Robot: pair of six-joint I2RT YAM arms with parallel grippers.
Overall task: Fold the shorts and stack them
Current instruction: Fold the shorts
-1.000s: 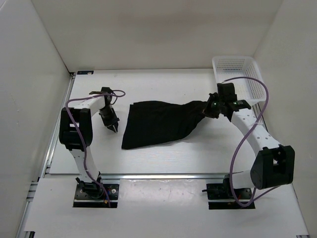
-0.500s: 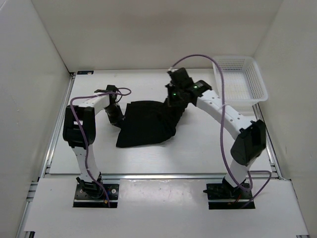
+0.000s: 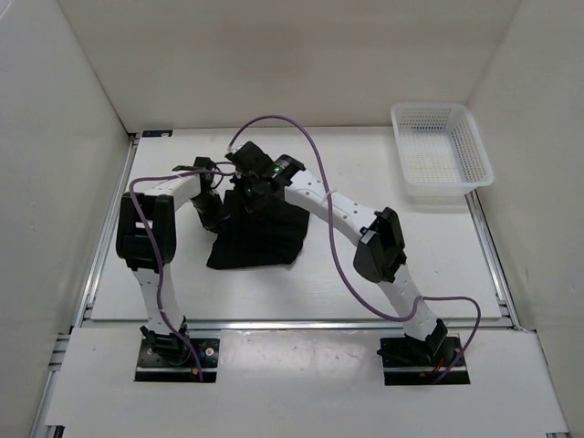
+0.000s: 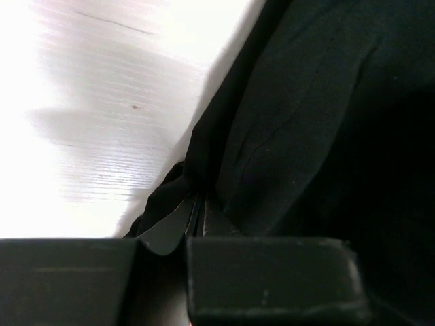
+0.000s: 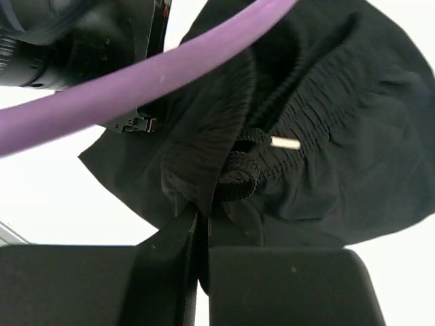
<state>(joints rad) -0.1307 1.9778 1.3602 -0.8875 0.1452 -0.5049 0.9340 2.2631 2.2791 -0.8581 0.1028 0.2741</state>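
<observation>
White walls box in the pale surface (image 3: 411, 255), and on my feed the shorts (image 3: 260, 239) lie bunched left of centre on it, a soft black heap with one side doubled over. My left tool (image 4: 194, 219) is clenched, its fingers nearly together on a thin fold at the cloth's edge, where faint seam lines run through the smooth fabric. My right tool (image 5: 202, 224) is pinched tight on crinkled cloth just beside the gathered elastic waistband (image 5: 326, 95), next to a looped black drawstring (image 5: 238, 178) with a pale tip. A glossy purple cable (image 5: 170, 64) crosses that view. A white mesh basket (image 3: 442, 192) sits well apart at the far right.
</observation>
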